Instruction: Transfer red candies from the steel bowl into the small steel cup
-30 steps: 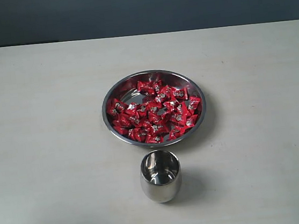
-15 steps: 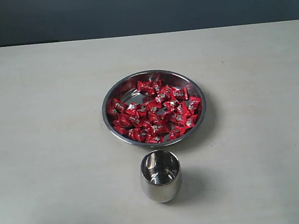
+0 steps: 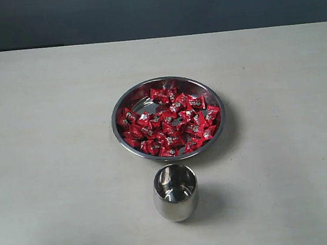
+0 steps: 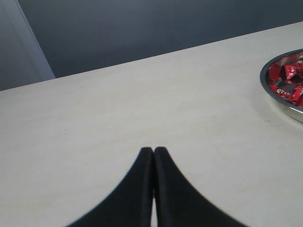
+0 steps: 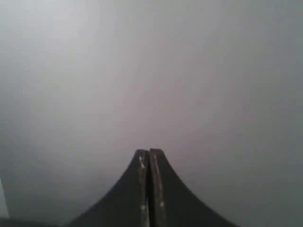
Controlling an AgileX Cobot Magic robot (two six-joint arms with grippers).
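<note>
- Upright on the tabletop [image 3: 47, 141], mouth up, long axis vertical: one small steel cup [image 3: 176, 207], nothing visible inside but reflections.
- Placed between the near edge and the bowl, just short of the bowl's near rim and not touching it.
- Lying flat and open side up about mid-tabletop, slightly toward the right edge: one steel bowl [image 3: 139, 97], round, so no long axis.
- Heaped inside the bowl: red candies [image 3: 170, 127], many, overlapping, pointing every way; too tangled for a sure count. Bare steel on the floor on the far-left side and along the far-right wall.
- Wide bare tabletop to the left and right of both vessels and up to the far edge; less room between the cup and the near edge.
- Left gripper [image 4: 154, 150]: clenched, black jaws pressed together with nothing between them, over bare tabletop, with the bowl's rim well apart from it, toward the middle of the tabletop.
- Right gripper [image 5: 149, 152]: clenched as well, jaws together on nothing, only a blurred grey surface beyond.
</note>
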